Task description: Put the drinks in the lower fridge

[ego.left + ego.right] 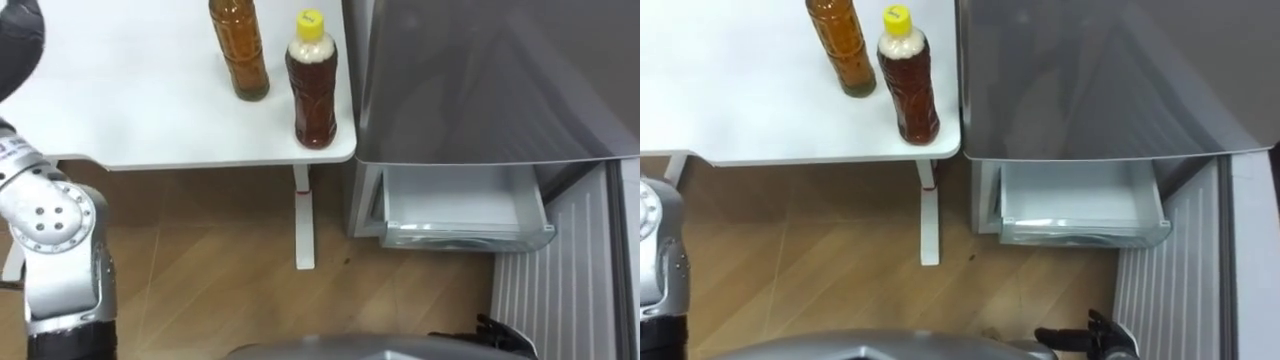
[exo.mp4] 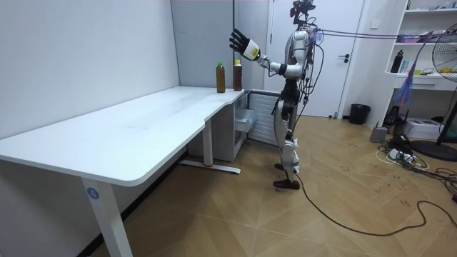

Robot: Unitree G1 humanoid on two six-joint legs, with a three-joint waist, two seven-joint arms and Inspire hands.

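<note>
**Q:** How is the left hand held, and where?

**A:** The left hand (image 2: 240,41) is held high above the table (image 2: 128,135), over the end where the drinks stand. Its fingers are straight and fanned apart, and it holds nothing.

**Q:** And the right hand?

**A:** The right hand (image 1: 1095,338) hangs low, off the table's end and close to the robot's body. Its fingers are open, not curled.

**Q:** Where are the drinks?

**A:** Both stand upright on the table. The yellow-capped bottle (image 1: 312,85), filled with dark tea, is at the table's corner. The amber bottle (image 1: 238,50) is just beside it, farther in from the table's edge, and the two do not touch.

**Q:** What adjoins the table?

**A:** The grey fridge (image 1: 480,80) stands just beside the table's end. Its lower drawer (image 1: 465,215), clear-walled, is pulled out below the level of the table top. The robot stands upright at this end of the table, in front of the fridge.

**Q:** What of the surface and the room?

**A:** The table top is plain white and long, carried on a white table leg (image 1: 303,220). Wood-patterned floor (image 2: 285,214) runs beneath the table and on to a white door (image 2: 355,50). A dark bin (image 2: 359,113) and white shelves (image 2: 418,78) stand well apart from the table.
</note>
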